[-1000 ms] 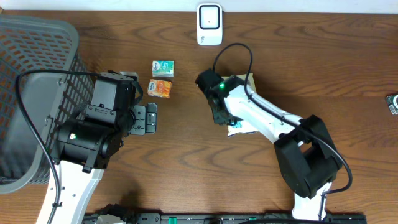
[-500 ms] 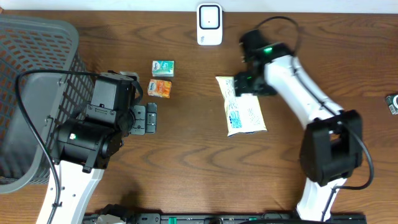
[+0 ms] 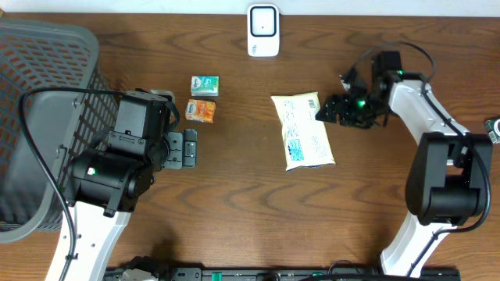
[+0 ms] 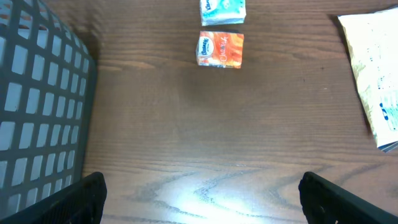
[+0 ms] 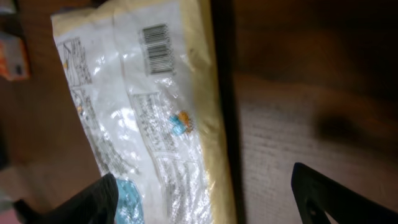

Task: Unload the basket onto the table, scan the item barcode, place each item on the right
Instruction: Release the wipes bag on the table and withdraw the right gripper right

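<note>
The snack packet point(image 3: 302, 131) lies flat on the brown wooden counter point(image 3: 234, 218), a little right of the middle. It is a soft, crinkly plastic bag, pale yellow at the edges, with a shiny white side full of small print. That printed side faces up, so the black barcode point(image 5: 157, 48) near one end is easy to see, which probably helps with finding it. The white scanner point(image 3: 263, 31) stands at the far edge of the counter, well apart from the packet, so I think the barcode has not yet been shown to it. The right end effector point(image 5: 205, 186) hangs just beside the packet's right edge with its two fingers spread wide and nothing in them. The left end effector point(image 4: 199, 186) is wide open too, holds nothing, and waits over bare wood on the left. A small orange box point(image 4: 221, 50) and a small blue-green box point(image 4: 222, 11) sit one behind the other beyond it. A dark mesh basket point(image 3: 39, 94) stands at the far left.
</note>
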Action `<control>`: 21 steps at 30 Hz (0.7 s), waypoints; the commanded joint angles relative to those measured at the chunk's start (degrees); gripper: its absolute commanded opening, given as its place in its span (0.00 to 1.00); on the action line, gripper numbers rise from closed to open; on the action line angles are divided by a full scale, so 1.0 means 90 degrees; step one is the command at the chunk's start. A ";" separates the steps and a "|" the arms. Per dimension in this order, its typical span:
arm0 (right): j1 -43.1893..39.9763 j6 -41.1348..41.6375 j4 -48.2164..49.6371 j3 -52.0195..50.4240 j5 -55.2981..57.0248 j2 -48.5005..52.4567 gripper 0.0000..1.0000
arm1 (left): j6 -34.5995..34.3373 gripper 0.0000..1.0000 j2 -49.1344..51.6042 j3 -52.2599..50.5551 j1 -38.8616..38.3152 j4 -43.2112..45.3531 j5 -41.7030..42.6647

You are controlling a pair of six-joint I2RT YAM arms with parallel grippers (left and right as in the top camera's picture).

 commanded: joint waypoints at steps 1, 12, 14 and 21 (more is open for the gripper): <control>-0.0168 -0.0185 0.0318 -0.0413 -0.0952 -0.0015 0.86 | 0.0007 0.98 0.0024 0.0083 -0.0002 -0.0034 -0.0039; 0.0066 0.0362 0.1851 -0.1647 -0.1183 -0.0010 0.80 | 0.0007 0.98 0.0024 0.0083 -0.0002 -0.0034 -0.0039; 0.0163 0.0733 0.2237 -0.1853 -0.1183 -0.0002 0.77 | 0.0007 0.98 0.0024 0.0083 -0.0002 -0.0034 -0.0039; 0.0559 0.1394 0.2973 -0.2195 -0.1151 0.0097 0.62 | 0.0007 0.98 0.0024 0.0083 -0.0002 -0.0034 -0.0039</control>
